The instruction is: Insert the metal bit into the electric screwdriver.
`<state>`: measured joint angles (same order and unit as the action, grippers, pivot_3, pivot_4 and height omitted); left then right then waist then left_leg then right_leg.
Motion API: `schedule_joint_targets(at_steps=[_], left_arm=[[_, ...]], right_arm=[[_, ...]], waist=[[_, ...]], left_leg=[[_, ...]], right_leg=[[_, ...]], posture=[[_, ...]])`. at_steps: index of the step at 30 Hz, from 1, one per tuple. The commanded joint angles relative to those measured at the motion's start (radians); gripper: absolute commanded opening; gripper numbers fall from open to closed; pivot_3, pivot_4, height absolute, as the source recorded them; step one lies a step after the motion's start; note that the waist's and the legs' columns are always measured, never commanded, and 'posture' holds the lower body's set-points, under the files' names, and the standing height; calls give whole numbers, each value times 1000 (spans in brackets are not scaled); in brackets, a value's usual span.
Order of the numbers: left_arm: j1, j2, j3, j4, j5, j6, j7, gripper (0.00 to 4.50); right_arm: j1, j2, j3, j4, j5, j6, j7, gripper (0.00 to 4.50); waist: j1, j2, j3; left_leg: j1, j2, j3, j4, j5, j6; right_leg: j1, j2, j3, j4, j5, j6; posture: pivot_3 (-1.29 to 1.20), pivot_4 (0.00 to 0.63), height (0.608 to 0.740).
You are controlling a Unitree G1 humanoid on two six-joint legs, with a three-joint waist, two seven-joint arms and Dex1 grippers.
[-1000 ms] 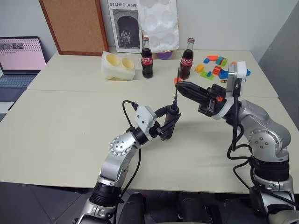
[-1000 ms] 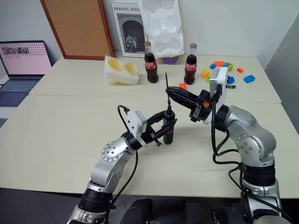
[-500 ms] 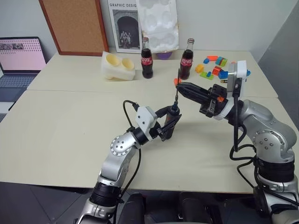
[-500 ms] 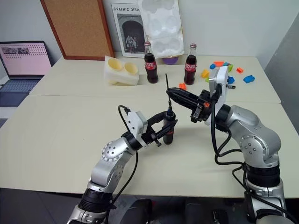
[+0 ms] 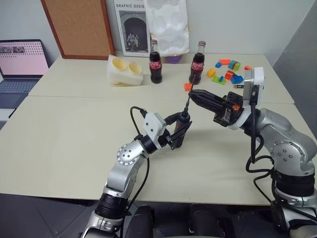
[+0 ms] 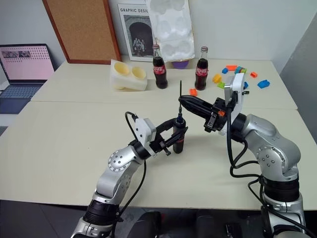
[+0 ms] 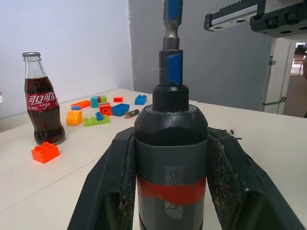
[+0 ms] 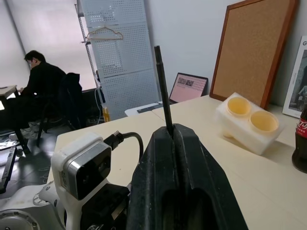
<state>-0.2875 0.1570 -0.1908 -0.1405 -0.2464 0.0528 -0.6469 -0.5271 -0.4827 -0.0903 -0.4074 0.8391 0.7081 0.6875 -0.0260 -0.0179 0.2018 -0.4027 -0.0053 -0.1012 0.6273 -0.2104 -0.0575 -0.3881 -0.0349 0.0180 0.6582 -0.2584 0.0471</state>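
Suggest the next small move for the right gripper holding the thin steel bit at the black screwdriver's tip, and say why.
Probably ease the right gripper straight down along the axis of the pen-shaped black electric screwdriver, to seat the thin grey steel bit. The left gripper holds the screwdriver upright, and the bit's lower end stands in line at its tip collar. Full seating can't be confirmed. The right jaws are shut on the bit.

- Head views: bright, even indoor light from overhead; cream bench (image 5: 74, 134) evenly lit, no hard glare.
- Shadows soft & faint, pooled just under the arms and beside the cola bottles (image 5: 156, 62).
- Head views sharp edge to edge; slight wide-angle bend at the edges.
- Left wrist view: close electric screwdriver (image 7: 170, 158) crisp, background slightly soft; wall pale, cool-toned.
- Right wrist view: window area behind seated person (image 8: 41, 84) washed out; near black fingers (image 8: 180, 191) dark, little detail.
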Motion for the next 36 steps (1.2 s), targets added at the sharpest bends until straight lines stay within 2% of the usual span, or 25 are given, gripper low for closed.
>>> schedule_joint_targets(at_steps=[1, 10, 18, 30, 36], left_arm=[[-2, 3, 5, -34, -4, -29, 0, 1657], [-1, 4, -1, -30, -1, -40, -3, 1657], [-1, 3, 0, -29, 4, -45, -6, 1656], [1, 18, 15, -37, -5, -44, -12, 1654], [-7, 48, 28, -27, -14, -52, -33, 1654]], right_arm=[[23, -18, 57, -4, 0, 66, -2, 0], [-25, -68, 89, -1, 13, 130, 19, 0], [-117, -175, 159, 85, -5, 166, 175, 0], [-187, -208, 147, 226, -26, 151, 309, 0], [-256, -248, 187, 280, -49, 147, 421, 0]], waist=[[0, 0, 0], [0, 0, 0], [0, 0, 0], [0, 0, 0], [-1, 0, 0]], left_leg=[[0, 0, 0, 0, 0, 0], [0, 0, 0, 0, 0, 0], [0, 0, 0, -1, 0, 0], [0, 0, 0, -2, 0, 0], [0, 0, 0, -2, 0, 0]], right_leg=[[0, 0, 0, 0, 0, 0], [0, 0, 0, 0, 0, -1], [0, 0, 0, -1, 0, -1], [0, 0, -1, -2, 0, -1], [0, 0, -1, -2, -1, -1]], posture=[[0, 150, 740], [0, 150, 740], [0, 150, 740], [0, 150, 740], [0, 150, 740]])
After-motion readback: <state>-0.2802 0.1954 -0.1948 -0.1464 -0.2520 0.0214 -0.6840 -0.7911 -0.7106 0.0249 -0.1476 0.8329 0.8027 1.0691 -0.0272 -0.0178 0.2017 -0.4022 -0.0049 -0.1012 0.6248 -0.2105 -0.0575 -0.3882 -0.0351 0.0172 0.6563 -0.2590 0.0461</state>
